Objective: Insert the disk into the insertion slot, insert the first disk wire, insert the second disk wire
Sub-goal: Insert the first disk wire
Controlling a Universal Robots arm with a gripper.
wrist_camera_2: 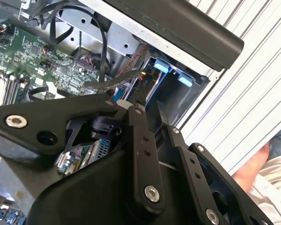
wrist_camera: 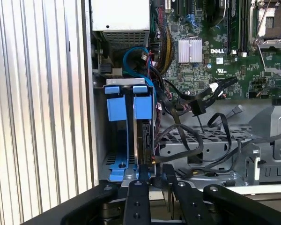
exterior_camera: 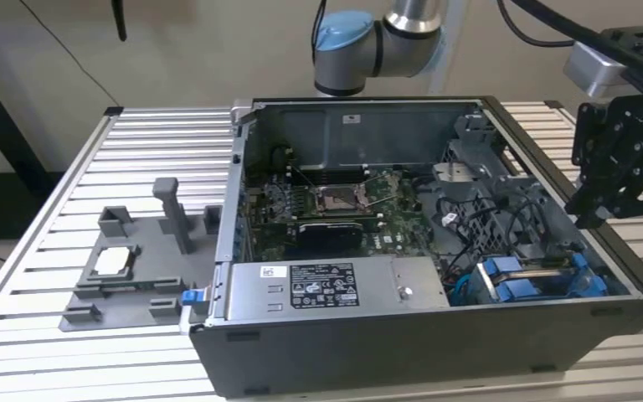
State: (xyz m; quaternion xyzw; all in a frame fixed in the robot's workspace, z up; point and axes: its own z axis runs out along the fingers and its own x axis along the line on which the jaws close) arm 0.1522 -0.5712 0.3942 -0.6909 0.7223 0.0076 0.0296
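Observation:
The disk (wrist_camera: 144,140) stands on edge inside the insertion slot (wrist_camera: 129,83), a grey metal cage with blue fittings in the case's corner, also seen in the exterior view (exterior_camera: 519,291). My gripper (wrist_camera: 155,174) hovers just above the disk's upper edge, its fingers a narrow gap apart with nothing between them. In the exterior view the gripper (exterior_camera: 588,219) hangs over the case's right side, above the cage. In the second wrist view a black connector (wrist_camera_2: 141,80) with red and orange wires lies just beyond the gripper (wrist_camera_2: 149,107). Another loose black connector (wrist_camera: 198,107) dangles beside the cage.
A labelled power supply box (exterior_camera: 321,285) sits along the case's near wall, beside the motherboard (exterior_camera: 333,205). Black cables loop over a metal bracket (wrist_camera: 210,138). A grey fixture (exterior_camera: 131,268) stands on the ribbed table at the exterior view's left. A person's hand (wrist_camera_2: 264,171) is by the table.

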